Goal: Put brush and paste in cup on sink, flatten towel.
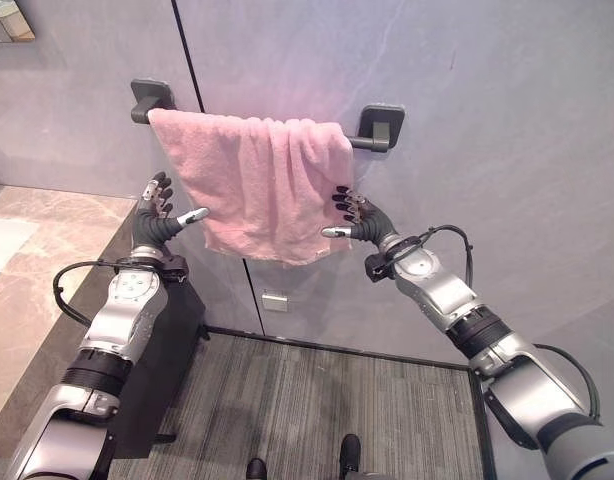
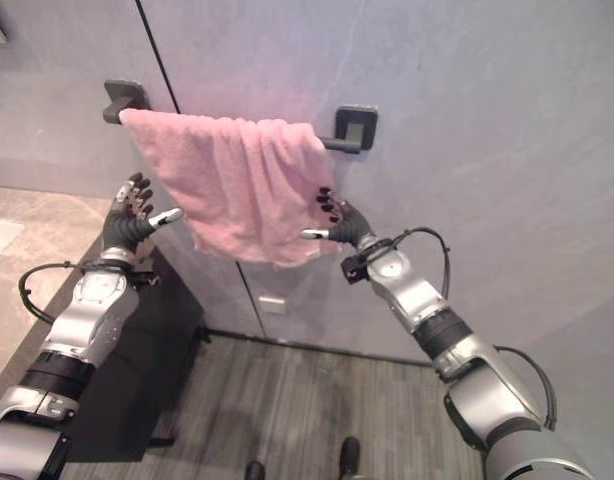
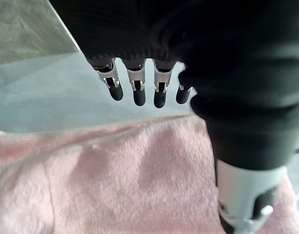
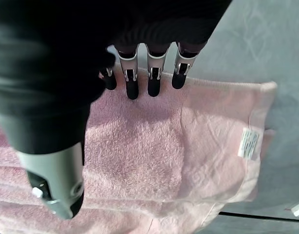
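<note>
Left eye view: a fluffy pink towel (image 1: 262, 185) is draped, bunched in folds, over a dark bar (image 1: 370, 143); left robot hand (image 1: 159, 213) and right robot hand (image 1: 355, 218) are held spread at its lower corners.

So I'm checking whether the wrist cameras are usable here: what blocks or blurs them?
Left wrist view: the left hand is a dark, out-of-focus mass over the upper right, while the towel past it reads clearly. Right wrist view: the right hand blocks the upper left; the towel's label shows, its print unreadable.
</note>
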`<state>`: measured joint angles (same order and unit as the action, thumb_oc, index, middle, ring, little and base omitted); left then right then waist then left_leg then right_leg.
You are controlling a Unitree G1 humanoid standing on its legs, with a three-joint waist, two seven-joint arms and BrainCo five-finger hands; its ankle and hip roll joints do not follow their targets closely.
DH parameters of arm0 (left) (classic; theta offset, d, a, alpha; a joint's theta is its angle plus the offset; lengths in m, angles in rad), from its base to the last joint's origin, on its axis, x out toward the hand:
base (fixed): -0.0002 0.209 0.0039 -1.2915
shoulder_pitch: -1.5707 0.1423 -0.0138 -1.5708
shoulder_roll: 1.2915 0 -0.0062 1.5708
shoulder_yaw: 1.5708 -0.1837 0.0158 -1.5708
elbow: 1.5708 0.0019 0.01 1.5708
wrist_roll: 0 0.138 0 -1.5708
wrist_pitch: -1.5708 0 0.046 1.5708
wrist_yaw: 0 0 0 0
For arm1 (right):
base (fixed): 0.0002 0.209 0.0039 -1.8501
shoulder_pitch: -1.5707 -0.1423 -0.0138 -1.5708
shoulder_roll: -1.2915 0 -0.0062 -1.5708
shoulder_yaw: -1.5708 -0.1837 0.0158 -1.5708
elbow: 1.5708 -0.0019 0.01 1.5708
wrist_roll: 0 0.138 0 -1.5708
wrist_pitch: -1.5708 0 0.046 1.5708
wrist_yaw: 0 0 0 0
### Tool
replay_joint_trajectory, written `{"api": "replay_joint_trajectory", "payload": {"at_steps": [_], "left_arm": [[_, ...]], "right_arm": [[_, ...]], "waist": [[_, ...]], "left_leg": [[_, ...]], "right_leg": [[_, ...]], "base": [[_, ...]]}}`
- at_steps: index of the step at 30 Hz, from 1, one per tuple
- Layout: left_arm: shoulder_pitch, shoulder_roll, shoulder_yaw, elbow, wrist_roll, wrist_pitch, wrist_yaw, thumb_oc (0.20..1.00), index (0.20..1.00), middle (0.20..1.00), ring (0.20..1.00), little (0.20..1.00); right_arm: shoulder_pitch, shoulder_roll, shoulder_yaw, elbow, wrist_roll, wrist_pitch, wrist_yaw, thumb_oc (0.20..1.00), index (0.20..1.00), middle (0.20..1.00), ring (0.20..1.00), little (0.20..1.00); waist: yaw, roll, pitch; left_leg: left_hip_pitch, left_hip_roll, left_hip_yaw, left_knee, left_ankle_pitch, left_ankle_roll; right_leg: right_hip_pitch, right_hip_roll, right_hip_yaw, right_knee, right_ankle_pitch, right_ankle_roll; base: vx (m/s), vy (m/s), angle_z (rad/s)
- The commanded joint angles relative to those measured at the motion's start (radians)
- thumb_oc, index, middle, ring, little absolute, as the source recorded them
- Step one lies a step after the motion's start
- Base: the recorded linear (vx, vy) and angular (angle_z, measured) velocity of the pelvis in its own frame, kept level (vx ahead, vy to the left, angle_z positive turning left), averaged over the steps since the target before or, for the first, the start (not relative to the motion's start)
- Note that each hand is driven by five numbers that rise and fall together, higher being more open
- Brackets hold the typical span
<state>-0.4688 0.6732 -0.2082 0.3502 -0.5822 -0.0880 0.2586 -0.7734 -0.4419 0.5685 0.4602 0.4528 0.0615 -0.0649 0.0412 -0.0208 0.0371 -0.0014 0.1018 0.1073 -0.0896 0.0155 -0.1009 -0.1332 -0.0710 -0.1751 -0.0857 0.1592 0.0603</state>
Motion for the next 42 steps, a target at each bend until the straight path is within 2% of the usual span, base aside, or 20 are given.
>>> {"api": "replay_joint_trajectory", "payload": {"at_steps": [1, 7, 19, 20, 21, 22, 23, 24, 30, 32, 36, 40, 42], "left_arm": [[-0.114, 0.087, -0.021, 0.04, -0.008, -0.068, 0.008, 1.0, 1.0, 1.0, 1.0, 1.0], [-0.189, 0.072, -0.07, 0.124, -0.072, -0.066, -0.004, 1.0, 1.0, 1.0, 1.0, 1.0], [-0.414, 0.042, -0.212, 0.281, -0.082, -0.051, -0.006, 1.0, 1.0, 1.0, 1.0, 1.0], [-0.415, 0.042, -0.213, 0.281, -0.082, -0.051, -0.006, 0.906, 0.906, 0.906, 0.906, 0.906], [-0.428, 0.032, -0.226, 0.271, -0.073, -0.051, -0.004, 0.598, 0.598, 0.598, 0.598, 0.598], [-0.43, 0.023, -0.233, 0.26, -0.065, -0.052, 0.0, 0.536, 0.536, 0.536, 0.536, 0.536], [-0.427, 0.021, -0.231, 0.251, -0.061, -0.053, 0.002, 0.238, 0.238, 0.238, 0.238, 0.238], [-0.404, 0.017, -0.221, 0.206, -0.048, -0.056, 0.003, 0.2, 0.2, 0.2, 0.2, 0.2], [-0.239, 0.023, -0.127, 0.029, -0.028, -0.071, -0.007, 0.2, 0.2, 0.2, 0.2, 0.2], [-0.103, 0.012, -0.043, -0.078, -0.048, -0.081, -0.009, 0.2, 0.2, 0.2, 0.2, 0.2], [0.021, 0.0, 0.047, -0.175, -0.051, -0.09, -0.008, 0.2, 0.2, 0.2, 0.2, 0.2], [0.156, -0.001, 0.201, -0.338, -0.033, -0.124, 0.013, 0.2, 0.2, 0.2, 0.2, 0.2], [0.199, -0.01, 0.246, -0.381, -0.025, -0.133, 0.022, 0.2, 0.2, 0.2, 0.2, 0.2]], "right_arm": [[-0.122, 0.004, -0.038, 0.033, -0.018, -0.074, -0.019, 1.0, 1.0, 1.0, 1.0, 1.0], [-0.167, 0.023, -0.012, 0.064, -0.007, -0.073, -0.025, 1.0, 1.0, 1.0, 1.0, 1.0], [-0.282, 0.07, 0.032, 0.182, 0.003, -0.074, -0.064, 1.0, 1.0, 1.0, 1.0, 1.0], [-0.282, 0.07, 0.032, 0.182, 0.003, -0.074, -0.064, 1.0, 1.0, 1.0, 1.0, 1.0], [-0.287, 0.086, 0.036, 0.183, 0.008, -0.073, -0.068, 1.0, 1.0, 1.0, 1.0, 1.0], [-0.285, 0.094, 0.037, 0.178, 0.016, -0.074, -0.067, 0.464, 0.464, 0.464, 0.464, 0.464], [-0.28, 0.099, 0.035, 0.174, 0.023, -0.076, -0.066, 0.2, 0.2, 0.2, 0.2, 0.2], [-0.261, 0.106, 0.03, 0.153, 0.036, -0.078, -0.06, 0.2, 0.2, 0.2, 0.2, 0.2], [-0.162, 0.076, 0.0, -0.008, -0.013, -0.077, -0.047, 0.2, 0.2, 0.2, 0.2, 0.2], [-0.072, 0.076, -0.05, -0.108, -0.023, -0.082, -0.037, 0.2, 0.2, 0.2, 0.2, 0.2], [0.016, 0.062, -0.099, -0.232, -0.067, -0.094, -0.03, 0.2, 0.2, 0.2, 0.2, 0.2], [0.091, 0.044, -0.181, -0.464, -0.085, -0.151, -0.014, 0.2, 0.2, 0.2, 0.2, 0.2], [0.108, 0.05, -0.194, -0.516, -0.089, -0.165, -0.005, 0.2, 0.2, 0.2, 0.2, 0.2]], "waist": [[0.016, -0.032, 0.007], [0.012, -0.031, 0.017], [0.005, -0.039, 0.039], [0.006, -0.04, 0.039], [0.006, -0.04, 0.04], [0.007, -0.041, 0.04], [0.007, -0.042, 0.039], [0.007, -0.042, 0.036], [0.006, -0.043, 0.025], [0.012, -0.039, 0.016], [0.01, -0.034, 0.004], [0.011, -0.033, -0.006], [0.012, -0.033, -0.009]], "left_leg": [[0.028, -0.037, 0.044, 0.002, -0.006, 0.044], [0.018, -0.038, 0.05, 0.002, -0.003, 0.043], [-0.028, -0.035, 0.053, 0.002, 0.012, 0.042], [-0.028, -0.035, 0.053, 0.002, 0.012, 0.042], [-0.027, -0.036, 0.054, 0.002, 0.011, 0.042], [-0.026, -0.036, 0.055, 0.002, 0.01, 0.042], [-0.023, -0.036, 0.055, 0.002, 0.009, 0.043], [-0.017, -0.037, 0.056, 0.002, 0.004, 0.044], [0.016, -0.041, 0.064, 0.002, -0.013, 0.048], [0.034, -0.041, 0.063, 0.002, -0.02, 0.05], [0.056, -0.039, 0.061, 0.002, -0.027, 0.051], [0.064, -0.037, 0.056, 0.002, -0.033, 0.052], [0.063, -0.036, 0.054, 0.002, -0.035, 0.053]], "right_leg": [[0.096, -0.116, 0.015, -0.002, -0.001, 0.126], [0.079, -0.116, 0.022, -0.002, 0.006, 0.129], [0.027, -0.109, 0.042, -0.002, 0.025, 0.134], [0.027, -0.109, 0.042, -0.002, 0.025, 0.134], [0.027, -0.109, 0.044, -0.002, 0.024, 0.133], [0.028, -0.109, 0.045, -0.002, 0.023, 0.133], [0.03, -0.109, 0.045, -0.002, 0.022, 0.133], [0.034, -0.11, 0.048, -0.002, 0.022, 0.133], [0.057, -0.112, 0.053, -0.002, 0.013, 0.134], [0.076, -0.114, 0.05, -0.002, 0.006, 0.134], [0.098, -0.115, 0.043, -0.002, 0.0, 0.133], [0.113, -0.118, 0.031, -0.002, -0.015, 0.13], [0.113, -0.119, 0.028, -0.002, -0.02, 0.13]], "base": [[0.0, 0.0, 0.0], [0.0, 0.0, 0.0], [-0.02, 0.003, -0.01], [0.0, 0.0, 0.0], [0.0, 0.0, 0.0], [0.0, 0.0, 0.0], [0.0, 0.0, 0.0], [0.04, 0.012, -0.01], [0.03, 0.011, -0.04], [0.05, 0.003, -0.12], [0.03, 0.005, -0.06], [0.0, 0.0, 0.0], [0.0, 0.0, 0.0]]}}
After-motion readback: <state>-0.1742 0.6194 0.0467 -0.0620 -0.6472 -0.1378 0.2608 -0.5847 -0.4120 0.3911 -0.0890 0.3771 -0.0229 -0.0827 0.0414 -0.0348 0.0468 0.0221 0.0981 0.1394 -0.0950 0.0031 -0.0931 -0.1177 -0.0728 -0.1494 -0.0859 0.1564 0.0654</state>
